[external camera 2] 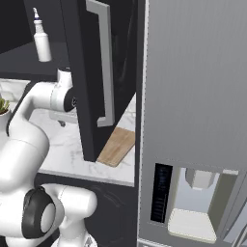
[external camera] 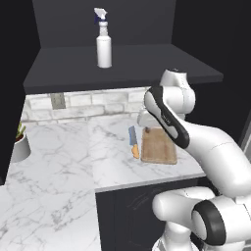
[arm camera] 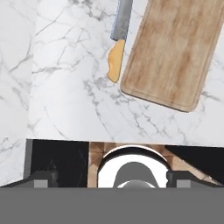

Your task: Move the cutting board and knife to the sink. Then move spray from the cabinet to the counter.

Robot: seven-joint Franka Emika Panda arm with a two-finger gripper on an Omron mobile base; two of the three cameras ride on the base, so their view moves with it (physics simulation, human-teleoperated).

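Your hand is spread wide and holds nothing, hovering above the table. In the hand view the knife lies at upper centre, just beside the left edge of the cutting board at upper right. Come down carelessly and a finger could nudge the board while you reach for the thin knife handle. The spray stands upper centre of the left base view on the cabinet shelf.

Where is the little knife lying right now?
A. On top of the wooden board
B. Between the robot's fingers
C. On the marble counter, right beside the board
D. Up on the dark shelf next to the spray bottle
C. The knife lies flat on the marble counter just left of the cutting board, not on it.
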